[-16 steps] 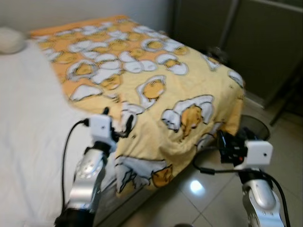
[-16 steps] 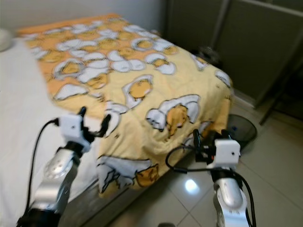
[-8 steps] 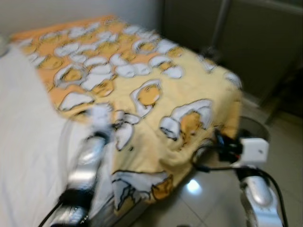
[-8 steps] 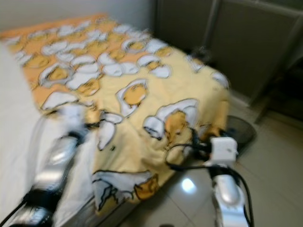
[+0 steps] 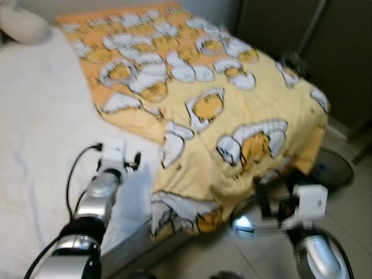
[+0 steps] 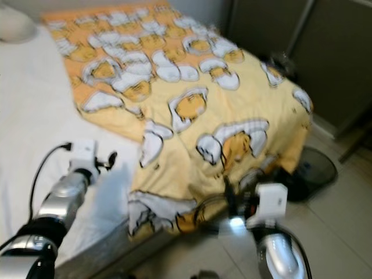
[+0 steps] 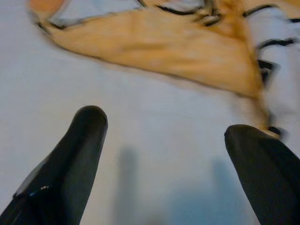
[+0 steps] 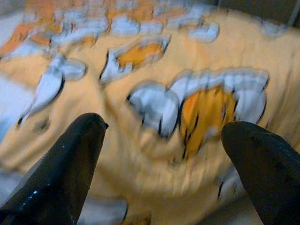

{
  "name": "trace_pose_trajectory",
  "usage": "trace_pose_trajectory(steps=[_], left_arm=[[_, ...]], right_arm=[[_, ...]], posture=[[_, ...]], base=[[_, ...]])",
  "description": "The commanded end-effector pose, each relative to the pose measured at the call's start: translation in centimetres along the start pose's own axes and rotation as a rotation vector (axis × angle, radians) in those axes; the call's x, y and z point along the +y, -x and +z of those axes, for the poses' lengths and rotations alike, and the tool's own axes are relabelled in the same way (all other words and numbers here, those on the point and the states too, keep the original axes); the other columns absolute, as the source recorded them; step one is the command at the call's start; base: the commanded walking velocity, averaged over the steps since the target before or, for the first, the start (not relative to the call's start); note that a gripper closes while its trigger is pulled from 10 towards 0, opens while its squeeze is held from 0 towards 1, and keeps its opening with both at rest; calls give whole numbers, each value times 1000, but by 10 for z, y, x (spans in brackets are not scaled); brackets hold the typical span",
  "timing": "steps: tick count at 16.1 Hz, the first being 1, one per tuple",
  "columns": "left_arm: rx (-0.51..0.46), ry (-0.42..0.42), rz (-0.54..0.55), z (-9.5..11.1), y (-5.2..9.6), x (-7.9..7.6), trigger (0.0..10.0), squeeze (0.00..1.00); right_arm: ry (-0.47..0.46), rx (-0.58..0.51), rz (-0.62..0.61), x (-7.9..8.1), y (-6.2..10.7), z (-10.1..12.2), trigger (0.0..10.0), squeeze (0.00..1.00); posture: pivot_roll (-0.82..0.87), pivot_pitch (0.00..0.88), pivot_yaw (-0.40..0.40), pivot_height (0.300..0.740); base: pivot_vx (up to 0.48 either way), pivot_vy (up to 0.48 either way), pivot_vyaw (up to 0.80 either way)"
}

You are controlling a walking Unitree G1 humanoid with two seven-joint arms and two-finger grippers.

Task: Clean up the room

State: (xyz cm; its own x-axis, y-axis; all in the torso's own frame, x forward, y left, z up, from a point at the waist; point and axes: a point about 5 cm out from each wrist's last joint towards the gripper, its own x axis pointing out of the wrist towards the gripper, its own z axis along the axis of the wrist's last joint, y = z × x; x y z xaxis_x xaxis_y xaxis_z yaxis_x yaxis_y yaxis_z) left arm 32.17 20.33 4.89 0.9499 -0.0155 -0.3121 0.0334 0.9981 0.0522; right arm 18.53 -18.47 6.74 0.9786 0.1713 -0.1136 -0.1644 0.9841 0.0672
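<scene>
Both pairs of jaws stand wide apart and hold nothing. The left gripper [image 5: 132,161] hovers low over the white sheet [image 5: 40,133], just beside the yellow blanket's [image 5: 232,110] ragged edge, which suggests it is lined up to take hold of that edge. The right gripper [image 5: 263,199] hangs below the blanket's overhanging corner, its fingers [image 8: 61,173] pointed at the printed cloth, likely ready to catch the drooping part.

The blanket lies askew across the foot of the bed, one corner sagging toward the tiled floor [image 5: 349,203]. Beyond that corner a round dark mesh waste bin stands on the floor, near the right gripper's path. A pillow [image 5: 20,23] rests close beside the blanket's far corner, at the bed's head.
</scene>
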Motion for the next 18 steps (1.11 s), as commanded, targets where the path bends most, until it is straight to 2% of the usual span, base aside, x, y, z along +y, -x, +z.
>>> trace_pose_trajectory(steps=[1,2,5,7,10,11,14,18], left_arm=[[-37,51,-61,-4,8,-3,10000,0],[-56,61,-76,-6,12,-3,10000,0],[-44,14,-114,-22,25,-6,10000,0],[-68,36,-148,-24,40,-10,10000,0],[-69,47,-235,-30,72,-23,10000,0],[-86,53,-247,-28,78,-26,10000,0],[-123,52,-284,-20,84,-35,10000,0],[-61,43,-363,-35,76,-68,10000,0]], right_arm=[[-5,37,37,-1,10,0,10000,0],[-4,61,40,-2,16,-3,10000,0],[8,133,75,-1,30,-11,10000,0],[13,194,109,-1,40,-13,10000,0],[16,207,116,-5,40,-11,10000,0],[15,209,118,-5,39,-11,10000,0],[6,219,137,0,38,-13,10000,0],[5,217,182,6,34,-11,10000,0]], posture=[[-239,235,-23,731],[-238,243,-26,731],[-236,276,-39,731],[-238,299,-61,731],[-230,305,-69,731],[-226,304,-69,731],[-216,298,-69,731],[-229,295,-77,731]], base=[[0,0,0],[0,0,0],[0,0,0],[0,0,0],[0,0,0],[0,0,0],[0,0,0],[0,0,0]])
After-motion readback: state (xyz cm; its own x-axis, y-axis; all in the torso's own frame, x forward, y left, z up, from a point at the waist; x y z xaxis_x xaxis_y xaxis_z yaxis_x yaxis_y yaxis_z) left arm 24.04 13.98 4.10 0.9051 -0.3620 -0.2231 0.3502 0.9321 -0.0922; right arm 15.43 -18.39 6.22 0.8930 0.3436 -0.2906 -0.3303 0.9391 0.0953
